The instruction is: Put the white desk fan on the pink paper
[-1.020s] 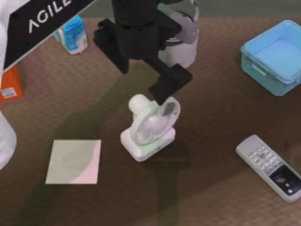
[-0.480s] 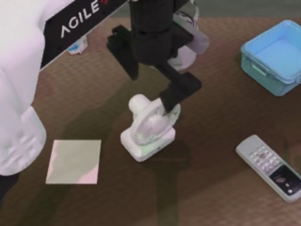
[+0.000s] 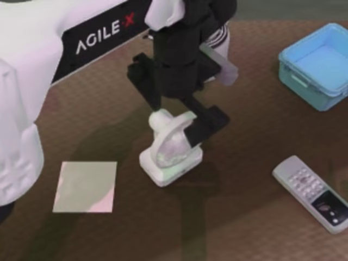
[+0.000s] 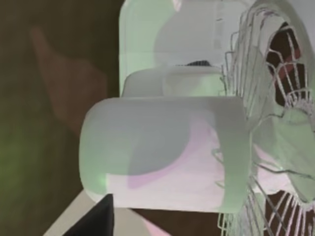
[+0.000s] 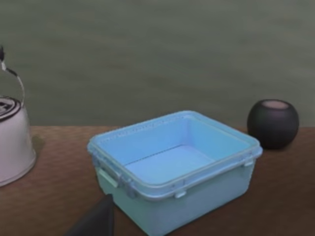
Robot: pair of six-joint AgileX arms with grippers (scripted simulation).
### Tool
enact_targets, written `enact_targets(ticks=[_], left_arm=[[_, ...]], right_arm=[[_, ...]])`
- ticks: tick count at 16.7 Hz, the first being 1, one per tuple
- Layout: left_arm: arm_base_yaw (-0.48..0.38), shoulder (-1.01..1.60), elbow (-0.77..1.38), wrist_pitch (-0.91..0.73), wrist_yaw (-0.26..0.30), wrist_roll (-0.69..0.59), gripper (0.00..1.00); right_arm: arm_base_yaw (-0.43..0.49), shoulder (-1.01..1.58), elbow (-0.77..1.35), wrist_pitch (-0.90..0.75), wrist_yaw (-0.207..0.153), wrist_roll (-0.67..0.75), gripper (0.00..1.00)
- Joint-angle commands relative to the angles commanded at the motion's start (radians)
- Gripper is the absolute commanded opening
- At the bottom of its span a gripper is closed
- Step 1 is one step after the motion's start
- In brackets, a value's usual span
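The white desk fan (image 3: 166,155) stands upright on the brown table near the middle, its grilled head facing the table's right. My left gripper (image 3: 173,122) hangs open right over it. One black finger (image 3: 204,124) sits to the right of the grille and the other (image 3: 145,84) behind the motor housing. The left wrist view is filled by the fan's motor housing (image 4: 162,152) and grille (image 4: 275,123), with one dark fingertip (image 4: 101,223) at the edge. The pink paper (image 3: 86,186) lies flat to the fan's left, apart from it. My right gripper is out of the top view; one of its fingertips (image 5: 98,221) shows, and it holds nothing.
A blue bin (image 3: 318,62) (image 5: 177,167) stands at the back right. A grey remote control (image 3: 310,193) lies at the front right. A white kettle (image 3: 220,41) (image 5: 12,142) is partly hidden behind the left arm. A black round object (image 5: 273,123) sits beyond the bin.
My left arm has swung farther over the table and the gripper has come down around the fan's head. The fan and the paper have not moved.
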Motion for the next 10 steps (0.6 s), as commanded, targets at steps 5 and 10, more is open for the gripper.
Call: enact_targets(ticks=[5, 10], left_arm=[[0.000, -0.007, -0.041, 0.039, 0.000, 0.000, 1.00], [0.000, -0.007, -0.041, 0.039, 0.000, 0.000, 0.70]], right_arm=[[0.000, 0.000, 0.000, 0.000, 0.000, 0.000, 1.00], [0.000, 0.000, 0.000, 0.000, 0.000, 0.000, 1.00]])
